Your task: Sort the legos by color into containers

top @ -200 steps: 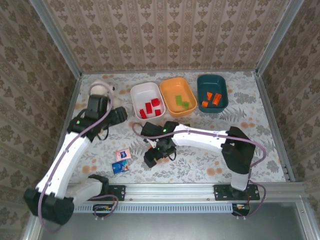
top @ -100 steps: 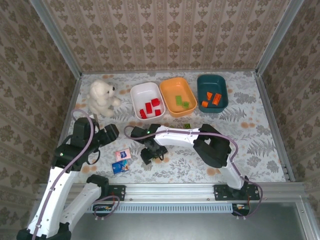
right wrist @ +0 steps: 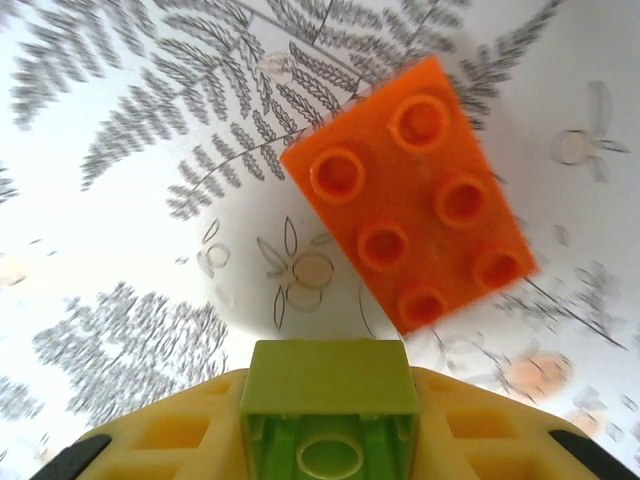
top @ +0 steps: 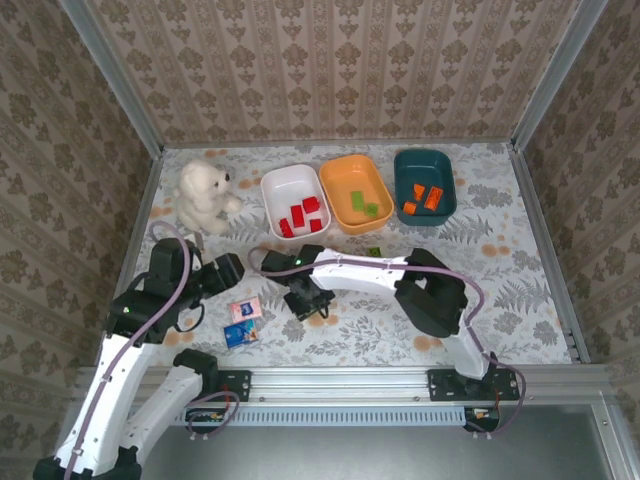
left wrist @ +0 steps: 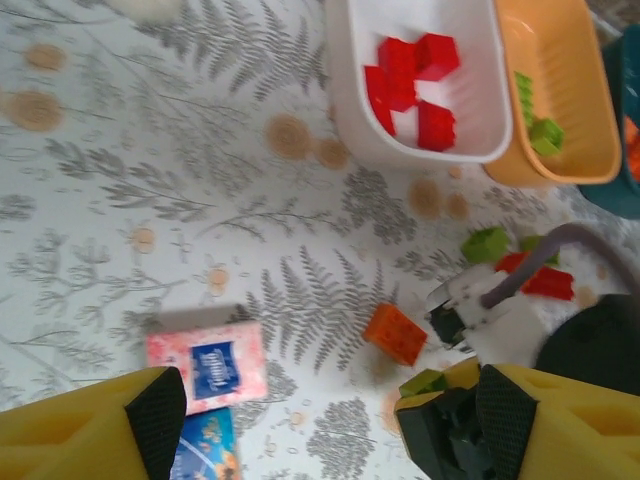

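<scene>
Legos [top: 300,215] from above — three containers [top: 345,180] are taking one colour each: roughly four red, two green, three orange. Right wrist: your right gripper [right wrist: 328,430] is clenching a green lego [right wrist: 330,400] near an orange lego [right wrist: 410,235] lying on the table [right wrist: 120,250], probably bound for the container holding greens. Left wrist: your left gripper [left wrist: 320,430] is hanging wide apart, gripping nothing — likely parked clear of the pick.

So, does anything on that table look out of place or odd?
Mildly odd: the orange bin holds green bricks, while the orange bricks sit in the teal bin. A white plush bear sits at the far left, unrelated to the sorting. Nothing looks broken.
</scene>
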Controlling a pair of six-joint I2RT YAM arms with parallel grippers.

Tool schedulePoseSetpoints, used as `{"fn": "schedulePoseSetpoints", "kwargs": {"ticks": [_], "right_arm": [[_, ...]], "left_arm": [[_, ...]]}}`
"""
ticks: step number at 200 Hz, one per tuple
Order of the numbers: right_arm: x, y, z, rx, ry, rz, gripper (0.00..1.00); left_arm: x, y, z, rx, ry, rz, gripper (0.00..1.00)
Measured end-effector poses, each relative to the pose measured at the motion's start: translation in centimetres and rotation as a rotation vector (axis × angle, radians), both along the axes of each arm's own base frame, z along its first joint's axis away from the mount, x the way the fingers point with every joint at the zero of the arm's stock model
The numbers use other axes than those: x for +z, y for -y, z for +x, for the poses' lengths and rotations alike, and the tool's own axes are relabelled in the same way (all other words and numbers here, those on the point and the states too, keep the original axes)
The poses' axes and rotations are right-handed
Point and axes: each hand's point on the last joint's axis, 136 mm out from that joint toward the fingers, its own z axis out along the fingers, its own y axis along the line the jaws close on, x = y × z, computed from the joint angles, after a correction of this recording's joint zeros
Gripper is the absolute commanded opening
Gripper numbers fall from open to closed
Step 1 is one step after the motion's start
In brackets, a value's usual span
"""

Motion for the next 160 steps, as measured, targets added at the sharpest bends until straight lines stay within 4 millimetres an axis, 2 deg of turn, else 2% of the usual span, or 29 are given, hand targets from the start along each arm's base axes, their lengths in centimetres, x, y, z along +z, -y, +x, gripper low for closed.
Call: {"fn": "schedulePoseSetpoints", "kwargs": {"ticks": [25, 43, 59, 71, 86, 104, 131, 160], "right_arm": [[6.3, 1.7, 1.8, -0.061, 0.074, 0.118, 0.31], [10.5, 4.7, 5.3, -0.171, 0.137, 0.205, 0.31], [12.4, 7.7, 9.0, -0.286, 0.181, 0.242, 0.31], [12.8, 9.5, 11.9, -0.357, 0.201, 0.252, 0.31], [12.3, 11.1, 15.3, -0.425, 0.206, 0.253, 0.31], [10.7, 11.7, 19.3, -0.480, 0.193, 0.254, 0.31], [6.4, 12.0, 25.0, -0.542, 0.147, 0.253, 0.31], [1.6, 12.2, 28.9, -0.573, 0.090, 0.243, 0.34]], "left_arm": [[0.9, 2.5, 0.2, -0.078, 0.034, -0.062, 0.80], [1.6, 4.1, 0.7, -0.114, 0.059, -0.098, 0.80], [1.8, 5.1, 1.7, -0.118, 0.065, -0.116, 0.80], [1.8, 5.7, 2.8, -0.114, 0.058, -0.120, 0.80], [2.0, 6.6, 4.2, -0.114, 0.052, -0.119, 0.79], [2.5, 7.7, 5.8, -0.116, 0.057, -0.122, 0.79], [3.2, 8.7, 7.4, -0.116, 0.076, -0.132, 0.79], [3.4, 9.1, 8.2, -0.114, 0.085, -0.136, 0.79]]}}
